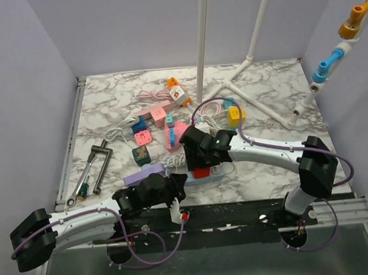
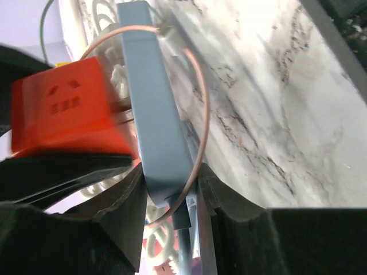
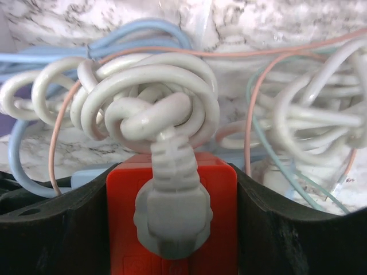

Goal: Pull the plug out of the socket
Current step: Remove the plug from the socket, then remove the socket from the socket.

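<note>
Nearest, my left tool (image 2: 172, 186) is clamped on the end of the pale blue flat plastic power strip (image 2: 152, 114), its jaws narrowly apart with a pad on each face. I judge the purpose is to anchor the socket body on the marble desk (image 1: 276, 98) so it does not follow the pull. A thin pink wire (image 2: 198, 103) loops over the strip beside one pad; I cannot tell whether it is pinched.

Next out, my right tool (image 3: 172, 229) stands moderately wide, gripping both sides of the red square plastic plug block (image 3: 221, 195), which sits at the strip's face. The left wrist view is blurred, so I cannot tell how deep its pins sit. A grey-white moulded cable plug (image 3: 172, 217) sits in the block's back, below a knotted coil of white cable (image 3: 149, 97). That coil may drag on the pull.

Farther back, a pink power strip (image 1: 156, 111) and a yellow cube adapter (image 1: 235, 115) lie among loose leads.
</note>
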`<control>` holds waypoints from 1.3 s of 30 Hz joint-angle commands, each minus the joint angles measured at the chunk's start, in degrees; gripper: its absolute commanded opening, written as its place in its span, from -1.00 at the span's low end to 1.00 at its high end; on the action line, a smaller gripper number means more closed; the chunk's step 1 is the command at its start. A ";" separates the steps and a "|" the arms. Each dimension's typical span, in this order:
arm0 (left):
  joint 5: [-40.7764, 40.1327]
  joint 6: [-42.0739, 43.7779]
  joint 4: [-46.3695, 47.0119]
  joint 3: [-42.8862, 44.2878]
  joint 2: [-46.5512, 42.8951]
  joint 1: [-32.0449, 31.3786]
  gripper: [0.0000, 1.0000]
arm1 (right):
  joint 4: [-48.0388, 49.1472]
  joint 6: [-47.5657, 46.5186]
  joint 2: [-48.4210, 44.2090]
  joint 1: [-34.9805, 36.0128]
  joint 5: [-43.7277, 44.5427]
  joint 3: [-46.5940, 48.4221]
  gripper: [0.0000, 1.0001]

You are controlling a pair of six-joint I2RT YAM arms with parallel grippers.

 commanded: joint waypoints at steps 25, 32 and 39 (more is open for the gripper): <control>-2.32 -15.23 -24.72 8.94 -7.42 -0.71 0.97 | 0.18 -11.58 -9.93 -6.09 -1.27 2.27 -0.99; -4.08 -23.54 -41.57 14.96 -19.60 -0.71 0.97 | 0.21 -14.63 -8.84 -4.46 -0.81 5.86 -0.99; -11.34 -35.39 -42.38 19.36 -24.97 -0.11 0.97 | -2.39 -18.95 -4.86 3.03 4.47 14.32 -0.99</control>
